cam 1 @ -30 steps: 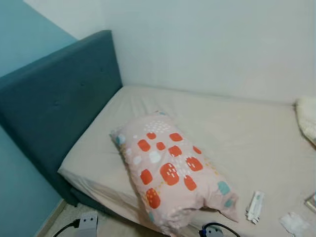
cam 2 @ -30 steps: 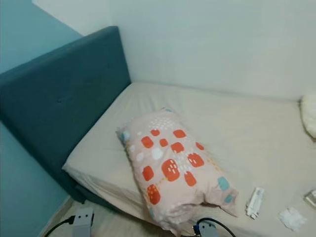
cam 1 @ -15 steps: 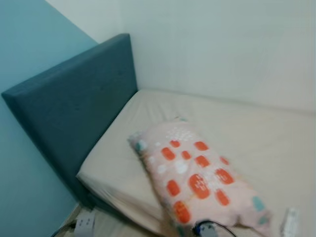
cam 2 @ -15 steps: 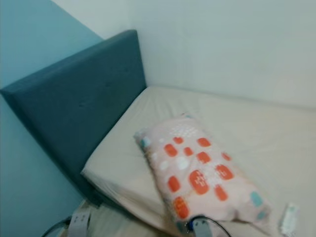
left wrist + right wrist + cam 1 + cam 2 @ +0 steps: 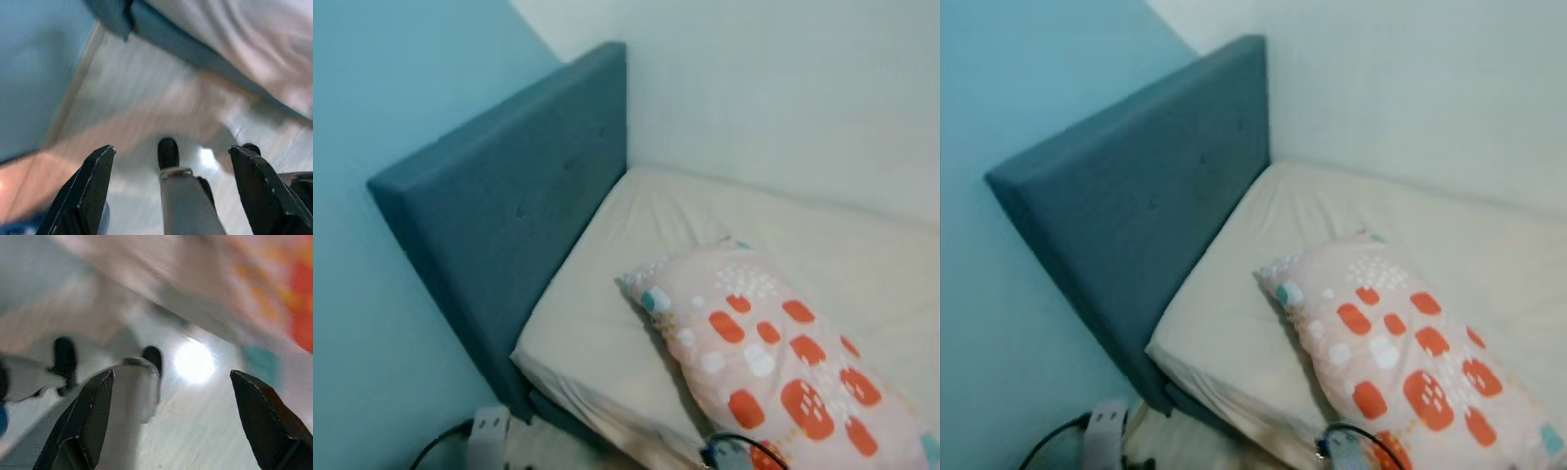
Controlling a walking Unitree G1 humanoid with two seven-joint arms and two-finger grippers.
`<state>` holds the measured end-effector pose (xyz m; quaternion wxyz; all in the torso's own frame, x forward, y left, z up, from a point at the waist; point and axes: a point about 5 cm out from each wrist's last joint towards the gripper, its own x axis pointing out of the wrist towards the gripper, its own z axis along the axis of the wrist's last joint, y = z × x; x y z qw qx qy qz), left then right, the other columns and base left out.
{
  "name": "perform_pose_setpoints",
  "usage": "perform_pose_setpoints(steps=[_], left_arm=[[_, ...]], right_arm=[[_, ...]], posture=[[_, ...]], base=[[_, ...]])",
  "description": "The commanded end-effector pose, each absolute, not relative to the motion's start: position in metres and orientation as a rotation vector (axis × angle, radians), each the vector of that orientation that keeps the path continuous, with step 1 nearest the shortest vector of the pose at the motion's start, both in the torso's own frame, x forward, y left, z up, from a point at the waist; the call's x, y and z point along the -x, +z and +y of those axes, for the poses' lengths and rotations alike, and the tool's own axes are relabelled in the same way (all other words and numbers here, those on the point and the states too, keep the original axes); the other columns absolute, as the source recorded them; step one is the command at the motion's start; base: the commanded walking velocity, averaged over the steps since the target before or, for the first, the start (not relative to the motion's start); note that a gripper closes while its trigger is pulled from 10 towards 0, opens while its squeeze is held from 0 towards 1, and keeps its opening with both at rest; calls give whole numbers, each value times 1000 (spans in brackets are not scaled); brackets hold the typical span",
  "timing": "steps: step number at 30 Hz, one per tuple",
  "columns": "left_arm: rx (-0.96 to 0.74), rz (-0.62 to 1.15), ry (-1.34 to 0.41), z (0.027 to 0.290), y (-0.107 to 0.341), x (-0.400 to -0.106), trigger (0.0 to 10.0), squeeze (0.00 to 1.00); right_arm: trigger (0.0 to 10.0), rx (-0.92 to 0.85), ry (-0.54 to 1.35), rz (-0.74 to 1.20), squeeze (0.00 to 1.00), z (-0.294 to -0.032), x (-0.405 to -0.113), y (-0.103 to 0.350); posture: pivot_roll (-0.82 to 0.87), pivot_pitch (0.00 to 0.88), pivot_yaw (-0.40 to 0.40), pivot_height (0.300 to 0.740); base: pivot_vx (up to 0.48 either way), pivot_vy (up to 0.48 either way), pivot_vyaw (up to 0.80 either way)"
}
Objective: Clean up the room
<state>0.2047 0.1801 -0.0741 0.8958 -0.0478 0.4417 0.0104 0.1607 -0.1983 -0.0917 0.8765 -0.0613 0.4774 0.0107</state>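
Observation:
A pink pillow (image 5: 778,362) with orange and teal patches lies tilted near the front edge of a bed with a beige sheet (image 5: 636,255). A dark teal padded headboard (image 5: 509,225) stands at the bed's left end. My left gripper (image 5: 171,181) hangs low over the pale floor (image 5: 146,112) beside the bed base, open with nothing between its fingers. My right gripper (image 5: 171,416) also hangs open above the floor, with the pillow's orange and teal as a blur at one side.
A light blue wall (image 5: 372,117) is on the left and a white wall (image 5: 783,88) behind the bed. My white left gripper (image 5: 489,431) with its black cable hangs above the floor by the headboard's foot. A black cable loop (image 5: 739,448) is on my right arm, in front of the bed.
The camera has swung left: the pillow and bed slid to the right of the picture and the small items on the sheet's right side went out of view. More blue wall shows.

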Motion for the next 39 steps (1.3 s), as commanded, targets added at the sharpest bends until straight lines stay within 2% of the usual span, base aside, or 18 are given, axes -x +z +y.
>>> perform_pose_setpoints(steps=[1, 13, 18, 20, 22, 28, 39], left_arm=[[96, 976, -7, 174, -83, -190, 10000, 0], [104, 969, -36, 167, -81, -194, 10000, 0], [109, 967, -33, 166, -81, -194, 10000, 0], [110, 967, -31, 166, -81, -194, 10000, 0], [98, 982, -17, 167, -82, -192, 10000, 0], [118, 977, 41, 170, -82, -193, 10000, 0], [203, 936, 75, 165, -76, -205, 10000, 0]], right_arm=[[10000, 129, -2, 980, 0, -200, -163, -90], [10000, 161, -66, 833, 0, -212, -202, -68], [10000, 169, -67, 836, 0, -211, -199, -70], [10000, 189, -61, 841, 0, -210, -198, -71], [10000, 213, -21, 887, 0, -204, -186, -78], [10000, 211, 8, 920, 0, -198, -177, -84], [10000, 225, 41, 957, 0, -193, -168, -89]], posture=[[-131, 26, 53, 740], [-150, 29, 62, 740], [-147, 33, 56, 740], [-147, 33, 56, 740], [-144, 34, 53, 740], [-142, 37, 53, 740], [-144, 39, 56, 740]], base=[[0, 0, -800], [0, 0, -800], [0, 0, -800], [0, 0, 0], [0, -472, 0], [0, -475, 0], [0, 0, 0]])
